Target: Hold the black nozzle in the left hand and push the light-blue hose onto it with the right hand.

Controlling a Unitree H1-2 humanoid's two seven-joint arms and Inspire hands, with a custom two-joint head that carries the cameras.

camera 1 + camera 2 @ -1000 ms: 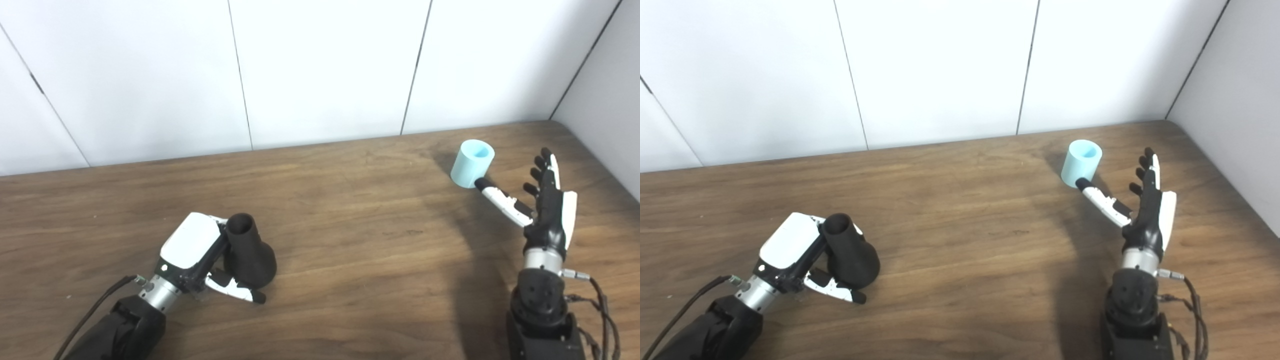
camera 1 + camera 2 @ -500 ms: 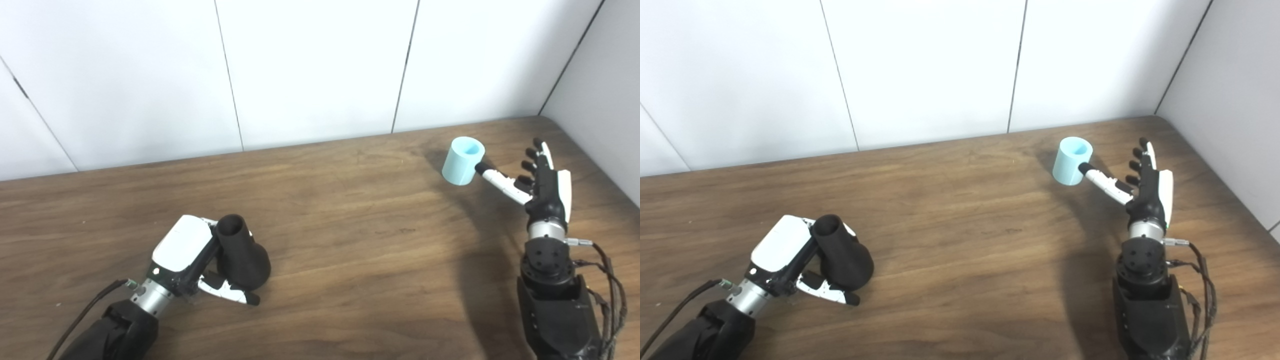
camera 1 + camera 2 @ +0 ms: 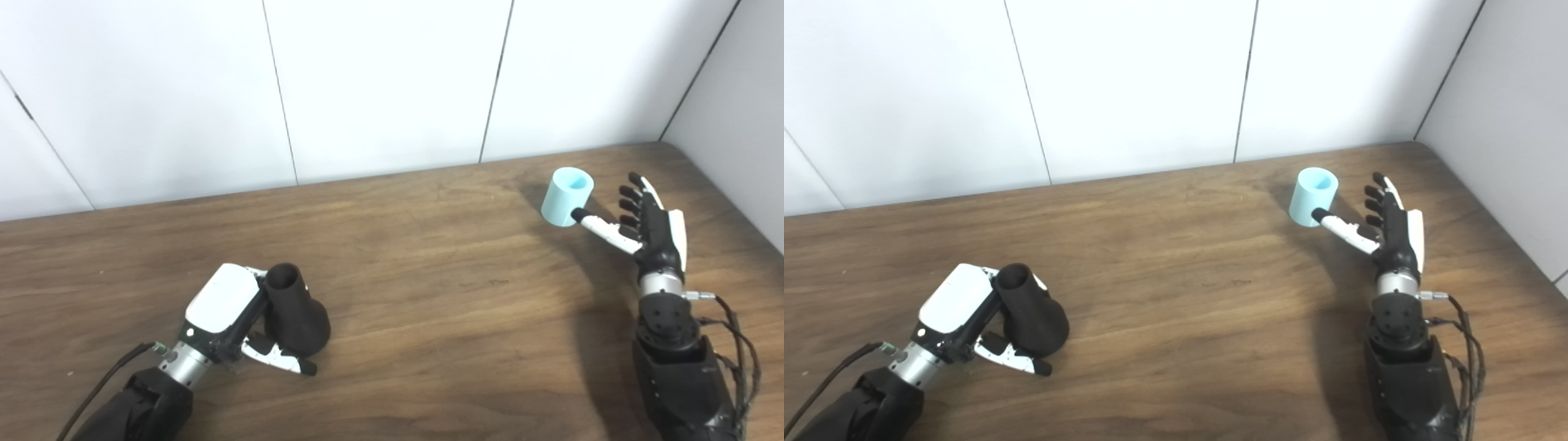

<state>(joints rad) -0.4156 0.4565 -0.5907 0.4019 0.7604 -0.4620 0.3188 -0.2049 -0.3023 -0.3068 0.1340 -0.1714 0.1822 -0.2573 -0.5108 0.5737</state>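
Observation:
The black nozzle (image 3: 295, 314) stands on the wooden table (image 3: 429, 306) at the lower left, narrow mouth up. My left hand (image 3: 236, 315) is wrapped around it, fingers behind its neck and thumb in front of its wide base. The light-blue hose (image 3: 568, 196), a short hollow cylinder, stands upright at the far right of the table. My right hand (image 3: 646, 229) is open just to its right, fingers spread and pointing up, with the thumb tip reaching to the hose's lower edge.
White wall panels (image 3: 392, 86) rise behind the table's far edge, and a side wall (image 3: 735, 110) closes the right corner close to the hose. Cables (image 3: 735, 343) hang off the right forearm.
The view shifted slightly right early on. My right hand moved forward toward the hose and then edged left, its thumb now at the hose's base. The left hand kept its hold on the nozzle.

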